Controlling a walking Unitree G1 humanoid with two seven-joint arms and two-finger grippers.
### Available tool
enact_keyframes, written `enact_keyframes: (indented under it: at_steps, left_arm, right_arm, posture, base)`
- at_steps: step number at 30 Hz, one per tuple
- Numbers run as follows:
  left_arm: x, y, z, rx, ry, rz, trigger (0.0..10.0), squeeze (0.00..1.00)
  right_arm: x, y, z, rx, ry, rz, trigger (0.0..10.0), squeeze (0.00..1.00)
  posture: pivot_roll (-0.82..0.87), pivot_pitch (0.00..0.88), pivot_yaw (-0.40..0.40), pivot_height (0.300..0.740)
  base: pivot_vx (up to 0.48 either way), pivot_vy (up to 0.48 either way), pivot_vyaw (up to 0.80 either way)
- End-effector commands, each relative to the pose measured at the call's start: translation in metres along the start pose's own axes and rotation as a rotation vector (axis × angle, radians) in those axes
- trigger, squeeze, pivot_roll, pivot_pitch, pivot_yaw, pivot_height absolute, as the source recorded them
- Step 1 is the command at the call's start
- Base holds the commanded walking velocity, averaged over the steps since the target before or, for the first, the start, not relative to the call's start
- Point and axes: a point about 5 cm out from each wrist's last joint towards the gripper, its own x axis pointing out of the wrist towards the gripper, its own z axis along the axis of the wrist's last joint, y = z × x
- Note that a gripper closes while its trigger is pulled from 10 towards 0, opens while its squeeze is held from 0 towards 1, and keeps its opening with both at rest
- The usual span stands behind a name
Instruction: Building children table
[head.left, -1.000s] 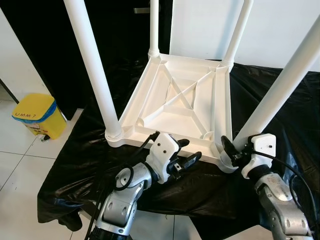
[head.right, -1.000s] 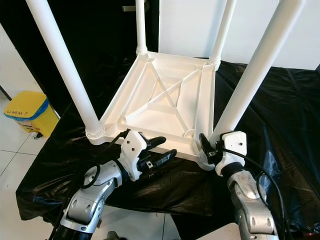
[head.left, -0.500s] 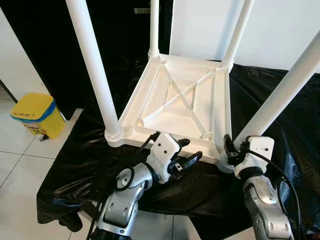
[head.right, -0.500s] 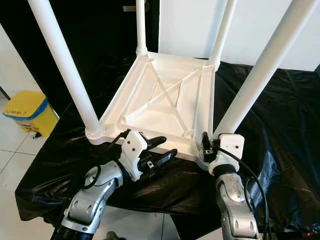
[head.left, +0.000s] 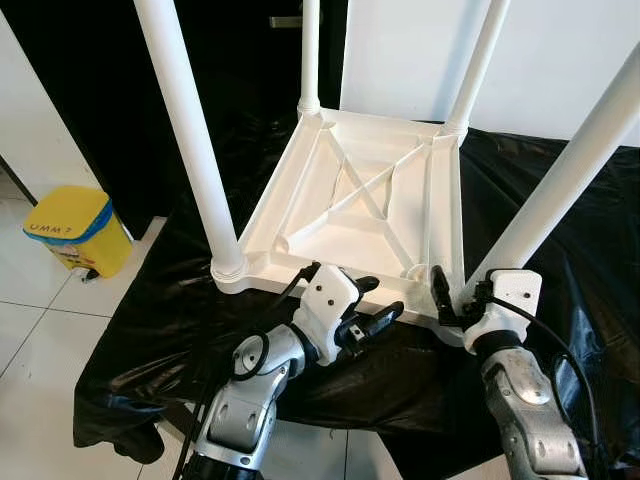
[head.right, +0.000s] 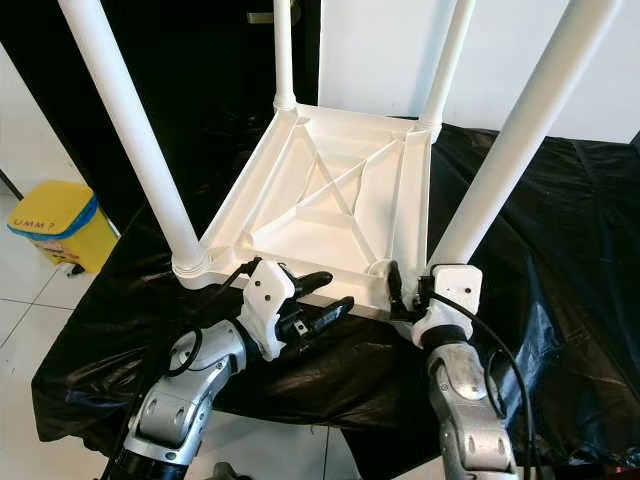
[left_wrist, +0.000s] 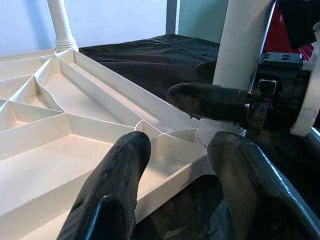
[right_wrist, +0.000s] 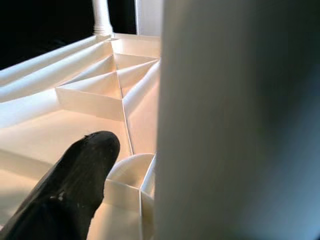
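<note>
The white children's table (head.left: 350, 215) lies upside down on a black sheet, its four legs pointing up. My left gripper (head.left: 375, 300) is open, pointing sideways at the table's near edge, the rim between its two fingers. My right gripper (head.left: 452, 300) is at the base of the near-right leg (head.left: 560, 190). It is open and straddles the leg. One finger (right_wrist: 75, 185) reaches inside the frame beside the round socket, with a gap to the leg (right_wrist: 235, 120). The other finger is hidden behind the leg.
The black sheet (head.left: 150, 330) covers the low surface and hangs over its front. A yellow bin (head.left: 75, 230) stands on the white tile floor at the left. The near-left leg (head.left: 190, 130) rises steeply close to my left arm. A white wall is behind.
My right gripper has shifted left, and its finger now reaches past the near-right leg's base into the frame. The left arm has stayed put.
</note>
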Motion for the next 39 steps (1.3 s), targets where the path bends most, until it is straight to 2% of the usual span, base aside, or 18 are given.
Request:
enact_keyframes:
  at_steps: [1, 2, 3, 5, 6, 9, 16, 18, 22, 25, 28, 29, 31, 32, 39]
  left_arm:
    - [0.001, 0.003, -0.003, -0.004, 0.010, 0.126, 10.0, 0.00]
    - [0.001, 0.003, -0.003, -0.004, 0.012, 0.121, 10.0, 0.00]
    - [0.001, 0.003, -0.003, -0.005, 0.014, 0.118, 10.0, 0.00]
    - [0.001, 0.003, -0.003, -0.005, 0.014, 0.118, 10.0, 0.00]
    - [0.001, 0.004, -0.003, -0.008, 0.017, 0.114, 10.0, 0.00]
    - [0.001, 0.005, -0.003, -0.010, 0.019, 0.112, 10.0, 0.00]
    - [0.003, 0.006, -0.004, -0.022, 0.030, 0.094, 10.0, 0.00]
    - [0.005, 0.007, -0.003, -0.017, 0.031, 0.084, 10.0, 0.00]
    - [0.007, 0.009, -0.003, -0.011, 0.036, 0.072, 10.0, 0.00]
    - [0.012, 0.007, -0.003, -0.027, 0.046, 0.044, 10.0, 0.00]
    - [0.013, 0.007, -0.003, -0.029, 0.047, 0.039, 10.0, 0.00]
    - [0.014, 0.006, -0.002, -0.039, 0.048, 0.031, 10.0, 0.00]
    - [0.014, 0.006, -0.002, -0.039, 0.048, 0.031, 10.0, 0.00]
    - [0.015, 0.004, -0.002, -0.052, 0.042, 0.020, 10.0, 0.00]
    - [0.016, 0.002, -0.002, -0.097, 0.031, 0.002, 10.0, 0.00]
  right_arm:
    - [0.001, 0.000, 0.004, 0.005, -0.006, 0.088, 10.0, 1.00]
    - [0.001, -0.002, 0.005, -0.001, 0.003, 0.145, 10.0, 0.07]
    - [0.001, -0.004, 0.006, -0.009, 0.007, 0.185, 10.0, 0.00]
    - [0.001, -0.004, 0.006, -0.009, 0.007, 0.185, 10.0, 0.00]
    - [0.002, -0.009, 0.006, -0.032, 0.015, 0.244, 10.0, 0.00]
    - [0.002, -0.011, 0.006, -0.041, 0.021, 0.272, 10.0, 0.00]
    - [0.004, -0.018, 0.004, -0.092, 0.062, 0.427, 10.0, 0.00]
    - [0.008, -0.025, 0.003, -0.130, 0.079, 0.492, 10.0, 0.00]
    - [0.015, -0.030, 0.003, -0.151, 0.087, 0.529, 10.0, 0.00]
    - [0.027, -0.028, 0.004, -0.162, 0.084, 0.566, 10.0, 0.00]
    - [0.030, -0.027, 0.005, -0.170, 0.075, 0.568, 10.0, 0.00]
    - [0.031, -0.026, 0.005, -0.170, 0.070, 0.569, 3.7, 0.00]
    - [0.031, -0.026, 0.005, -0.170, 0.070, 0.569, 3.7, 0.00]
    - [0.030, -0.026, 0.004, -0.167, 0.071, 0.569, 0.0, 0.00]
    - [0.022, -0.030, -0.001, -0.158, 0.087, 0.570, 0.0, 0.00]
  posture:
    - [-0.02, 0.043, -0.056, 0.740]
    - [-0.02, 0.045, -0.055, 0.740]
    - [-0.03, 0.046, -0.050, 0.740]
    - [-0.03, 0.046, -0.050, 0.740]
    - [-0.03, 0.050, -0.046, 0.740]
    - [-0.03, 0.048, -0.043, 0.740]
    - [-0.07, 0.048, -0.024, 0.740]
    - [-0.09, 0.053, -0.011, 0.740]
    - [-0.10, 0.056, -0.003, 0.740]
    - [-0.12, 0.064, 0.004, 0.740]
    - [-0.12, 0.066, 0.006, 0.740]
    - [-0.12, 0.072, 0.005, 0.740]
    - [-0.12, 0.072, 0.005, 0.740]
    - [-0.13, 0.081, 0.001, 0.740]
    - [-0.15, 0.093, 0.004, 0.740]
  base:
    - [0.000, 0.000, 0.00]
    - [0.000, 0.000, 0.00]
    - [0.000, 0.000, 0.00]
    - [0.000, 0.000, 0.00]
    - [0.000, 0.000, 0.00]
    - [0.000, 0.000, 0.00]
    - [0.000, 0.000, 0.00]
    - [0.000, 0.000, 0.00]
    - [0.000, 0.000, 0.00]
    - [0.000, 0.000, 0.00]
    - [0.000, 0.000, 0.00]
    - [0.000, 0.000, 0.00]
    - [0.000, 0.000, 0.00]
    - [0.000, 0.000, 0.00]
    - [0.000, 0.000, 0.00]
